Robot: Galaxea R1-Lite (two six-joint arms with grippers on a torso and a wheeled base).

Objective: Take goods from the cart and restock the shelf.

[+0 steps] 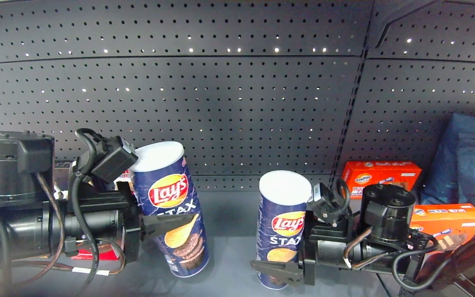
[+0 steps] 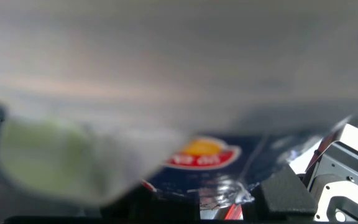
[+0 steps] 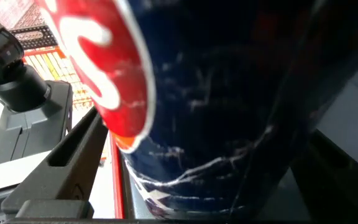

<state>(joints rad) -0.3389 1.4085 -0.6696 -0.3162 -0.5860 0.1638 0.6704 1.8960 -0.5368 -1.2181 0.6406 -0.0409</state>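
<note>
In the head view, the left end effector [image 1: 172,229] is clamped around the tilted chip can [image 1: 167,194], one dark finger lying across its front. The can leans with its white lid toward the robot's left. Its base is low over the shelf [image 1: 229,231]; whether it touches the shelf floor I cannot tell. The right end effector [image 1: 274,262] is open around the upright chip can [image 1: 282,225] near its bottom, and that can appears to stand on the shelf floor, well apart from the tilted one. Behind both runs the perforated back panel [image 1: 221,103]. On the robot's right, an orange box [image 1: 379,175] sits at the back, a second orange box [image 1: 447,220] lies nearer, and blue bags [image 1: 468,165] lean beside them.

In the left wrist view, the tilted chip can [image 2: 204,155] sits very close, blurred, its red and yellow logo showing.

In the right wrist view, the upright chip can [image 3: 229,106] sits pressed close, dark blue with a red logo, beside one black finger [image 3: 55,180].
</note>
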